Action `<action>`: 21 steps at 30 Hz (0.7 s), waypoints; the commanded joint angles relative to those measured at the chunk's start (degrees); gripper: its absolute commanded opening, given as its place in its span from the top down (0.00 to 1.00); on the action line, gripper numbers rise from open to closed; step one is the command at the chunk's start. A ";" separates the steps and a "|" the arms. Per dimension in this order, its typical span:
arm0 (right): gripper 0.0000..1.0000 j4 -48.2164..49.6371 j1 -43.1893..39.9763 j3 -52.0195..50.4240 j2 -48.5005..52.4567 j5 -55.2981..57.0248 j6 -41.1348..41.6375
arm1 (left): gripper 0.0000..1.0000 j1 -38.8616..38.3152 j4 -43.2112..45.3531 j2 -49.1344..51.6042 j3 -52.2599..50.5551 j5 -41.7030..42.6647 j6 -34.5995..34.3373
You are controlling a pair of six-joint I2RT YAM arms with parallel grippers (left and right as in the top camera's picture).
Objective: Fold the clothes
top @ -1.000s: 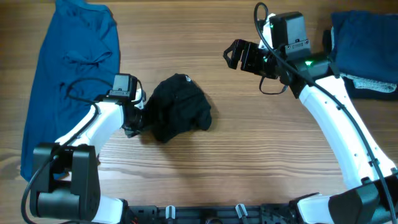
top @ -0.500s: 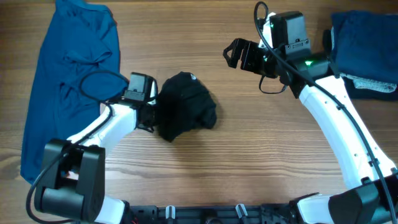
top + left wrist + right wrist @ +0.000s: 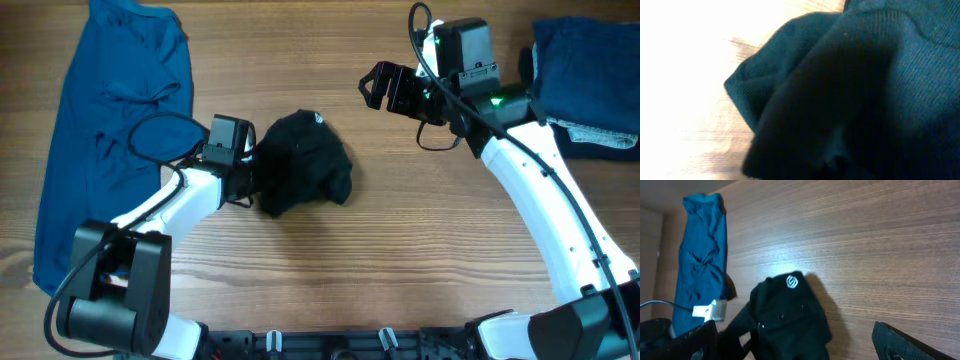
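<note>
close to the robot's base, on the wooden surface [image 3: 330, 290], the left claw [image 3: 248, 180] is pinched tight on the left edge of the crumpled black knit garment [image 3: 305, 175]. the garment sits bunched near the middle, with its small white logo [image 3: 318, 120] at the far edge. the step in hand looks like spreading it flat: lift only a little and drag outward slowly, so the cloth unrolls rather than slips free. beyond it, the right claw [image 3: 383, 88] hangs spread wide, holding nothing; it could take the opposite edge. farther off, the long bright blue t-shirt [image 3: 110, 120] lies along the left side, well apart, not yet folded.
</note>
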 commanded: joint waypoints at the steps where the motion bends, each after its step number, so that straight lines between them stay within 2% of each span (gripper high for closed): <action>1: 0.01 0.31 -0.31 0.07 0.59 0.74 0.33 | 0.96 0.31 5.99 0.68 -0.04 4.00 -14.16; 5: 0.01 0.22 -1.05 0.07 0.59 0.72 0.52 | 0.96 -3.93 12.37 0.70 -0.04 4.61 -27.19; 9: 0.01 0.31 -2.21 0.07 0.59 0.48 1.18 | 0.94 -10.49 18.56 0.70 -0.04 0.74 -32.79; 13: 0.01 0.33 -3.56 0.07 0.59 0.04 1.64 | 0.84 -20.46 26.03 0.70 -0.04 -8.35 -36.94; 15: 0.00 0.33 -4.48 0.07 0.59 -0.59 1.77 | 0.63 -24.92 28.46 0.70 -0.04 -11.54 -36.92; 21: 0.01 -0.24 -5.75 0.07 0.59 -2.08 1.86 | 0.41 -26.14 27.82 0.68 -0.04 -12.83 -36.87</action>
